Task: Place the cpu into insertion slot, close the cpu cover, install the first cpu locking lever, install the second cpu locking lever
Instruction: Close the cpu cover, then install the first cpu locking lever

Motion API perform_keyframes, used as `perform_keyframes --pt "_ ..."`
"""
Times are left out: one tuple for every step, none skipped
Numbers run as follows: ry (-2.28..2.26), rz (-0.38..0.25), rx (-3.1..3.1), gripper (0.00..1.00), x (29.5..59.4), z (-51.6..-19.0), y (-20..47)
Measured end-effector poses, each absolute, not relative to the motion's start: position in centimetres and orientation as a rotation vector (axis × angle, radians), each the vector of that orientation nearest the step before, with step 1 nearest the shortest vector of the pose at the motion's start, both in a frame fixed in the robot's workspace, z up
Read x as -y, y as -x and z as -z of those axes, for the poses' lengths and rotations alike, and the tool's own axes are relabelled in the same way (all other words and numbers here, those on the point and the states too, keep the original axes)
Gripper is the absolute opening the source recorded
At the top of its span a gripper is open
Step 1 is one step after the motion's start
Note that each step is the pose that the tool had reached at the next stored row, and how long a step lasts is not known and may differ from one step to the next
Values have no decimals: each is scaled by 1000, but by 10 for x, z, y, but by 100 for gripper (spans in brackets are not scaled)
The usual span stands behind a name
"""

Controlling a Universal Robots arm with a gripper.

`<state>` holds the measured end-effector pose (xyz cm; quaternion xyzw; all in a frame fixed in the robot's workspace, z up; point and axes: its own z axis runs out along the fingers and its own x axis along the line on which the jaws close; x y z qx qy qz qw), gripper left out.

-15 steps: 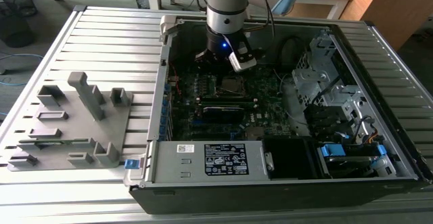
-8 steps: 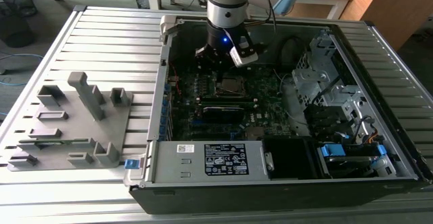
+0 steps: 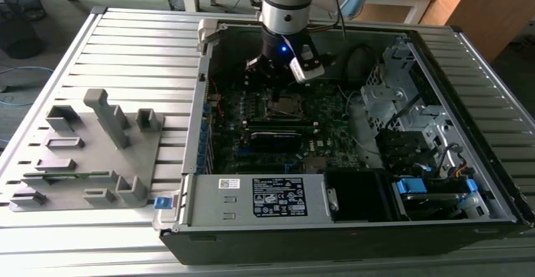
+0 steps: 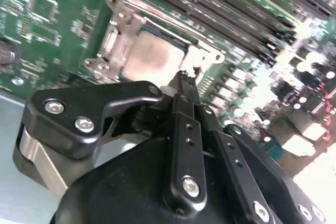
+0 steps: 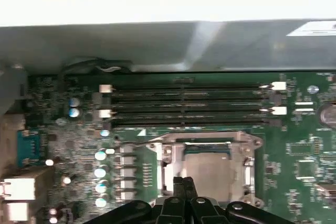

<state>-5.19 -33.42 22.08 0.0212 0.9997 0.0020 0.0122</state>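
pincer [image 4: 185, 77] pinched shut on nothing i can see, tips right by the cpu [image 3: 287, 107], which lies at its five o'clock in the exterior view; cpu cover [image 5: 210, 138] down, memory slots [image 5: 189, 106] beyond.

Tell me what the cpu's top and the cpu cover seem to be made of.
The cpu: dull silver-grey top, likely metal, given its flat matte sheen. The cpu cover: brighter silvery plate, probably stamped steel, given its glinting edges; the exact alloy cannot be told.
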Motion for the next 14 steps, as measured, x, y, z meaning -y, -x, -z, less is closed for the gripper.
perform_keyframes --pt "-66 -6 -3116 11 334 -221 48" --pt "-66 -6 -3116 11 334 -221 44" --pt "-66 -6 -3116 11 334 -221 40" --pt "-66 -6 -3116 11 334 -221 37" --pt "-66 -6 -3116 11 334 -221 35" --pt "-66 -6 -3116 11 334 -221 34" --pt "-66 -6 -3116 11 334 -221 34" --pt "-66 -6 -3116 11 334 -221 34" --pt "-66 -6 -3116 11 334 -221 34" --pt "-66 -6 -3116 11 334 -221 34" --pt "-66 -6 -3116 11 334 -221 34" --pt "-66 -6 -3116 11 334 -221 34" --pt "-66 -6 -3117 11 334 -221 33" --pt "-66 -6 -3116 11 334 -221 33"
